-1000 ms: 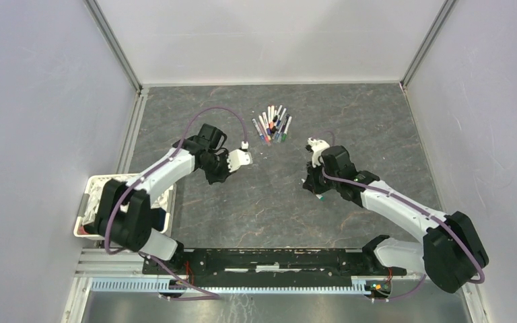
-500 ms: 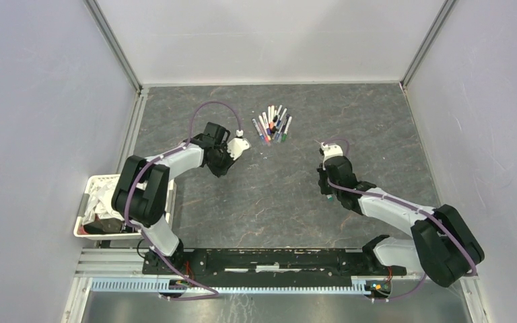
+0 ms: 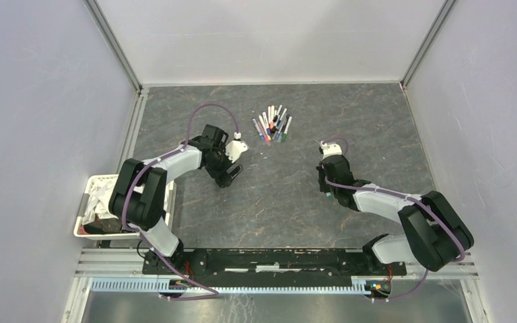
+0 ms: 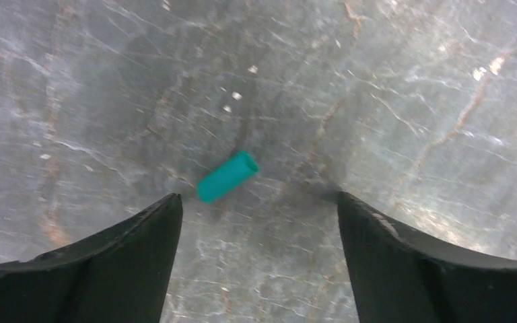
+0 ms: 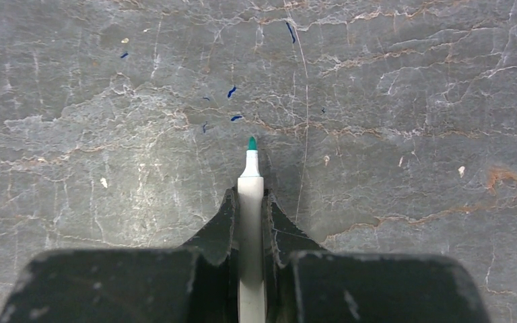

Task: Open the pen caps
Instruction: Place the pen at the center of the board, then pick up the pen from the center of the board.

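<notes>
Finishing one uncapping, by the look of it. Holding the left fingers (image 4: 128,256) spread wide, gripping nothing, with a teal cap (image 4: 227,177) lying loose on the worktop (image 4: 410,81) just past the tips, nearer the left one. Pinching a white pen (image 5: 250,195) between the right fingers (image 5: 219,235), bare green tip poking out ahead of them. Seeing the other pens (image 3: 272,124) bunched farther out, well beyond both pairs. Next, probably: laying the open pen down, then reaching for another, barrel and cap gripped squarely.
</notes>
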Available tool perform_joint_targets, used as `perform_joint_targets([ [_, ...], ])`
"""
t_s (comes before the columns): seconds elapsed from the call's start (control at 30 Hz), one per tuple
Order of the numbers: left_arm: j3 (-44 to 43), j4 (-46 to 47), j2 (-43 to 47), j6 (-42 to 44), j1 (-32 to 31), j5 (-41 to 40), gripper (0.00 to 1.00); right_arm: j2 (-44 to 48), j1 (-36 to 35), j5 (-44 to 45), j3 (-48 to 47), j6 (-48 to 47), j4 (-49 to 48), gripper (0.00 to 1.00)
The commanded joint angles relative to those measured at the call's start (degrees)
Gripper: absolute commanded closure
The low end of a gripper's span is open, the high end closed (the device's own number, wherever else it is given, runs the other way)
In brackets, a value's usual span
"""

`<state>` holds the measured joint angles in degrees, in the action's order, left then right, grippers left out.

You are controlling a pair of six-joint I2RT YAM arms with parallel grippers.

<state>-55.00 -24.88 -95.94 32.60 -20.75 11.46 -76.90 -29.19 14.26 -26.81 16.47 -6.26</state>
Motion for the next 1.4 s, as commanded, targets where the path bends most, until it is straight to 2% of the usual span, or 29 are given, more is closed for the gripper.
perform_joint_targets([
  [0.0, -2.56, -8.68, 2.68, 0.51, 0.14, 3.31, 0.01, -2.03, 0.23, 0.34, 0.0, -0.56, -3.65, 0.98],
  [0.1, -7.7, -13.65, 3.84, -1.42, 1.13, 4.68, 0.0, -2.81, 0.19, 0.57, -0.14, -0.48, -4.0, 0.92],
  [0.23, -16.85, -20.98, 4.78, -4.32, 3.11, 7.38, 0.0, -2.51, 0.34, -0.32, 0.15, 0.24, -4.17, 0.76],
  [0.3, -19.26, -22.56, 6.26, -5.4, 4.03, 8.44, 0.0, -1.91, 0.22, -0.52, 0.67, 1.03, -4.2, 0.72],
  [0.47, -21.82, -24.04, 10.37, -6.7, 5.86, 9.1, 0.0, -0.26, 0.32, -0.48, 1.41, 1.94, -2.79, 0.69],
  [0.6, -23.91, -26.44, 12.19, -7.06, 8.63, 13.66, 0.0, 1.44, 0.28, -0.12, 0.7, 2.4, -1.09, 0.68],
  [0.77, -27.44, -28.55, 12.81, -7.79, 11.19, 16.93, 0.0, 3.6, 0.3, 0.12, -3.51, 1.74, 1.49, 0.6],
  [0.87, -28.35, -28.28, 13.38, -8.52, 11.91, 16.53, 0.0, 1.97, 0.34, -0.7, -9.38, 0.79, 2.92, 0.54],
  [0.97, -28.06, -28.28, 13.85, -8.62, 12.29, 16.45, 0.0, -3.07, 0.19, -1.0, -17.62, 1.04, 5.0, 0.53],
  [1.23, -25.39, -28.64, 15.25, -7.64, 12.4, 18.06, 0.0, -24.18, 0.28, -0.5, -42.18, 1.92, 10.92, 0.54],
  [1.37, -23.59, -28.99, 16.58, -8.11, 12.4, 21.68, 0.0, -33.54, 0.42, -1.17, -52.11, 0.87, 11.58, 0.54],
])
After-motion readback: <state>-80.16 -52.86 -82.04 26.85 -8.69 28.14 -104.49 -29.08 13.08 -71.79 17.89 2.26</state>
